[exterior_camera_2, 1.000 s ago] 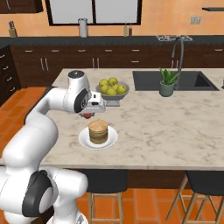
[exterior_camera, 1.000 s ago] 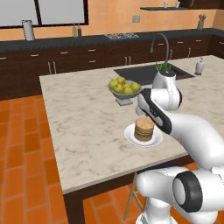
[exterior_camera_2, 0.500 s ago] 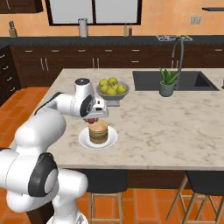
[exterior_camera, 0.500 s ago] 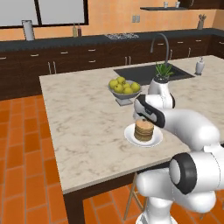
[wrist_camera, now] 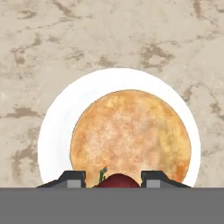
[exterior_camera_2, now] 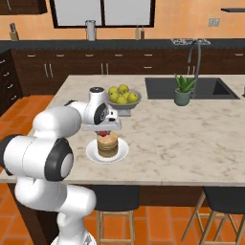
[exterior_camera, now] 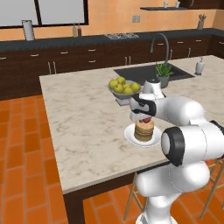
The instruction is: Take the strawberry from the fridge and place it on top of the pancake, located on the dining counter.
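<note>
Above the pancake (wrist_camera: 131, 138) on the dining counter (exterior_camera: 83, 113) is where my gripper (wrist_camera: 113, 178) hangs, fingers clamped on the strawberry (wrist_camera: 117, 181), which shows as a dark red dome between the two tips. From the hand camera the stack sits on its white plate (wrist_camera: 57, 131) nearly straight below me, though the berry lines up closer to the near edge of the top pancake than to its middle. From the base cameras the strawberry (exterior_camera: 144, 120) looks just above the stack, apart from it or barely so; I cannot tell whether it touches.

To finish this well, I judge I should nudge the hand a little toward the centre of the pancake, so the berry has flat cake all round it. Then lower straight down until it rests on the top, and only then part the fingers, slowly, since a rounded berry let go from height may roll off onto the plate. Lift away vertically afterward. The bowl of apples (exterior_camera_2: 122, 95) stands just beyond; I should keep clear of it.
</note>
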{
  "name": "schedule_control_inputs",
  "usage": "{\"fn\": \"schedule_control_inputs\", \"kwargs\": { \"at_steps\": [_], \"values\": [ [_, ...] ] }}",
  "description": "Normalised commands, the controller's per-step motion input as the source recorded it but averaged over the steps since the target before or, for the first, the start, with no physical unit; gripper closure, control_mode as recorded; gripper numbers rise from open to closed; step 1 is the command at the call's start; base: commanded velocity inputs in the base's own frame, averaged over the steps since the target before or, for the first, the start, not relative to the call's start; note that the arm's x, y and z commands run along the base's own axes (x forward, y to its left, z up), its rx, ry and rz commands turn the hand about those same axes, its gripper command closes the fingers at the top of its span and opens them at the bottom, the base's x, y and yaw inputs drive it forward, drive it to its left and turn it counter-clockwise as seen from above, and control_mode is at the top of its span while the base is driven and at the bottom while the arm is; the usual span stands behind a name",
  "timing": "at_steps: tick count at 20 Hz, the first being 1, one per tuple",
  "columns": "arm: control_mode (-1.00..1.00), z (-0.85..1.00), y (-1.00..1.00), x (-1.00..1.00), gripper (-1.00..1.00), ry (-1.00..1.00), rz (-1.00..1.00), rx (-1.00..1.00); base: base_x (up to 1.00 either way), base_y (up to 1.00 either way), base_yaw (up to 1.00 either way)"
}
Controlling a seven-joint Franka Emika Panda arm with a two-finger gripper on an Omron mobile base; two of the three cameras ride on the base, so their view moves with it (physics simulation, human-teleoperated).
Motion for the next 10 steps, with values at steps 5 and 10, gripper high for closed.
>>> {"fn": "schedule_control_inputs", "kwargs": {
  "at_steps": [5,10],
  "values": [
    [-1.0,-0.2,-0.09,0.44,1.0,0.1,0.0,0.0,0.0,0.0,0.0],
    [-1.0,-0.29,-0.06,0.21,1.0,0.06,0.0,0.0,0.0,0.0,0.0]
  ]
}}
